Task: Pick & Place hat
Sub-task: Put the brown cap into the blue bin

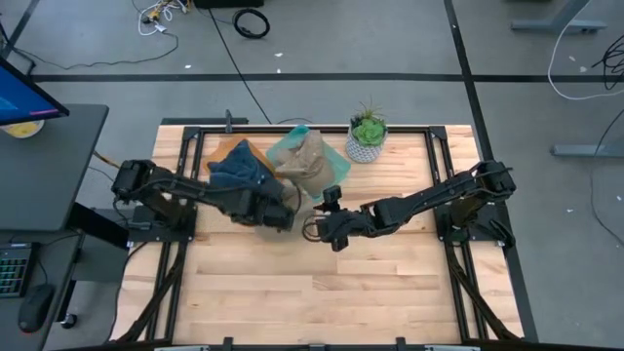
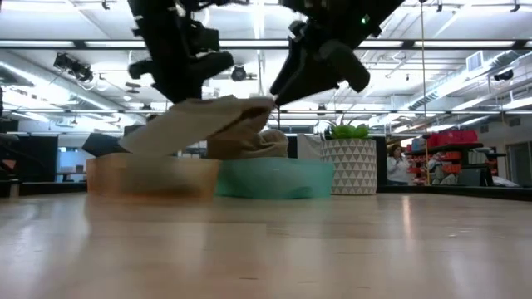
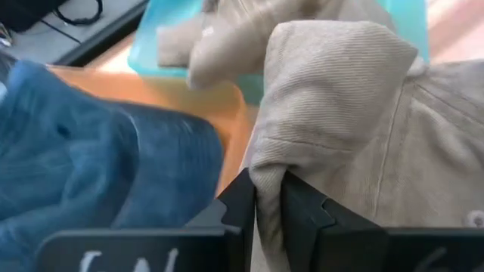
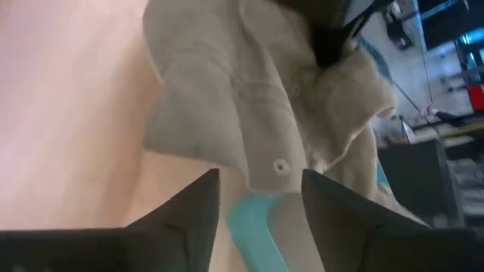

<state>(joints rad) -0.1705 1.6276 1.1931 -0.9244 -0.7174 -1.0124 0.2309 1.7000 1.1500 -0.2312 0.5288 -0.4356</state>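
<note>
A beige hat [image 1: 310, 168] sits at the teal tray [image 1: 285, 149], and in the low view part of the hat [image 2: 199, 123] slants up off the table. My left gripper [image 3: 266, 187] is at its near-left side, shut on a fold. My right gripper [image 4: 261, 198] is open on the hat's right. Its fingers stand on either side of an edge with a snap button [image 4: 280, 166]; whether they touch it I cannot tell. More beige cloth [image 2: 249, 145] rests in the teal tray. A blue hat [image 1: 237, 168] lies on the orange tray [image 2: 154, 176]. My left gripper pinches a fold of the beige hat's fabric [image 3: 266, 162] between its two fingers. The cloth bunches where it enters the gap. In the low view the held part [image 2: 179, 124] is raised off the table and slopes up toward the right arm.
A potted plant [image 1: 368, 136] in a white patterned pot stands right of the trays near the far edge. Black frame rails [image 1: 444, 175] border the table. Bare wood [image 1: 322, 283] lies toward the near edge. A person [image 2: 397, 166] shows far off in the room.
</note>
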